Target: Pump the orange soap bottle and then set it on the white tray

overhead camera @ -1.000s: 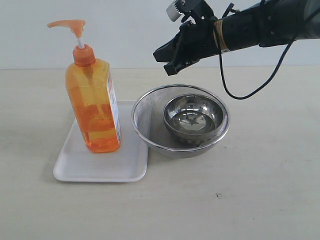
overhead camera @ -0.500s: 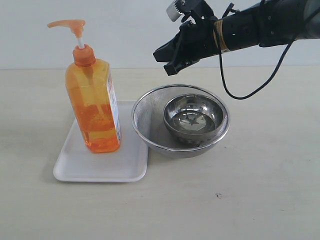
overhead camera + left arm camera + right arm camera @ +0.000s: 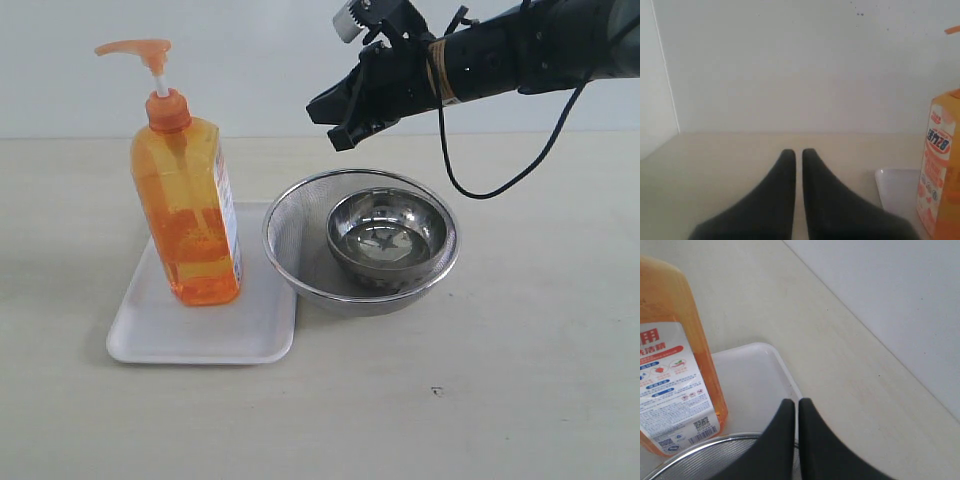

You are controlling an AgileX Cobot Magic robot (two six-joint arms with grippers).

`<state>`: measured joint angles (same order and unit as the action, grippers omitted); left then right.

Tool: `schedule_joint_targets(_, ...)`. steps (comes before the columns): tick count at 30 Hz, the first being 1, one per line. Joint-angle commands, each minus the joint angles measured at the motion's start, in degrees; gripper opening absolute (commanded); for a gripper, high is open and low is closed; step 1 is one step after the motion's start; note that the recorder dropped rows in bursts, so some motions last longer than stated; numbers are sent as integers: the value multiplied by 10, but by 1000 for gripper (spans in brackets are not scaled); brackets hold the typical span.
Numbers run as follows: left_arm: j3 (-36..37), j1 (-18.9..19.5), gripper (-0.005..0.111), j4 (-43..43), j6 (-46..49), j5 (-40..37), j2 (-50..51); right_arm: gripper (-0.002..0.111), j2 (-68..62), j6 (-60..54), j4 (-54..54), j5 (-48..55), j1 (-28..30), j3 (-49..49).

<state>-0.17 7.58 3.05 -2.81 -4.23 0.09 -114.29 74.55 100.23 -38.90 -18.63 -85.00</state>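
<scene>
Stillness, nothing more, across the last second: found no shift in either arm or in any object. Saw orange soap bottle (image 3: 188,215) standing upright on white tray (image 3: 205,335), left of centre in the exterior view, pump head (image 3: 140,48) raised, untouched. Found right gripper (image 3: 328,125) hanging at upper centre, above mesh strainer (image 3: 300,250) with metal bowl (image 3: 385,235) nested inside, fingers pressed together on nothing, well apart from the bottle. Caught left gripper (image 3: 794,151) only in its own wrist view, narrowed to a slit, empty. Judged placement as satisfied; could not tell whether pumping was done. Read the pause as an ending or a wait.
</scene>
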Motion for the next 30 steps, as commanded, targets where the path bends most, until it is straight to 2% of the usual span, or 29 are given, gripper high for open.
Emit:
schedule_joint_targets(1, 2, -2, 5, -47, 18, -30, -1, 0, 5, 0, -3, 1, 4, -2)
schedule_joint_targets(11, 2, -2, 5, -116, 32, -102, -1, 0, 5, 0, -3, 1, 4, -2)
schedule_joint_targets(16, 2, -2, 5, -117, 41, -130, -1, 0, 5, 0, -3, 1, 4, -2)
schedule_joint_targets(24, 2, -2, 5, -117, 77, -129, -1, 0, 5, 0, -3, 1, 4, -2)
schedule_joint_targets(30, 2, -2, 5, -117, 70, -134, -1, 0, 5, 0, -3, 1, 4, -2)
